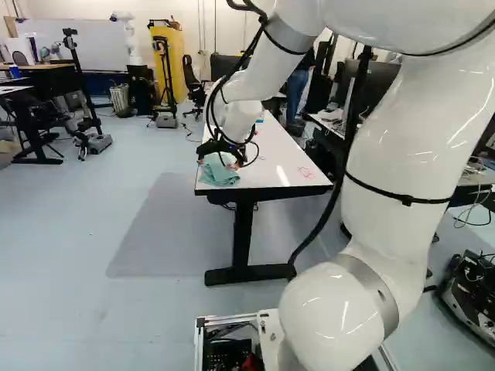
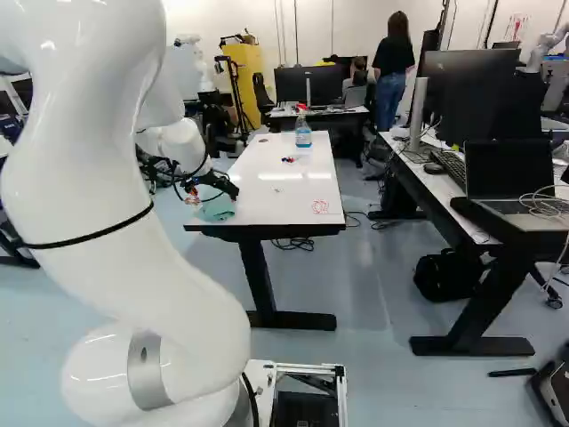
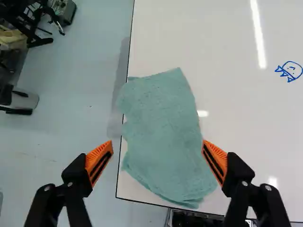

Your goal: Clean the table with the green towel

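A robot arm's gripper point(image 3: 157, 146) hangs over the near corner of a long white table point(image 2: 262, 191), its two orange-padded fingers spread wide apart, holding nothing. The green towel point(image 3: 163, 132) lies rumpled on the tabletop at that corner, below and between the fingers, part of it reaching just over the long edge beside the floor. Whether a pad brushes the cloth, I cannot tell. The cleaning looks to be at its very start: the towel is out on the table, but it has to be gripped, and the wiping appears to be all ahead. Marks remain on the white surface: a blue doodle point(image 3: 290, 71) with a small face, well apart from the towel, and a red scribble point(image 2: 320, 206) near the table's near end, at the other side from the towel. Farther along stand a spray bottle point(image 2: 303, 135) and, nearer than it, a small red and blue item point(image 2: 288, 160), which may need wiping around
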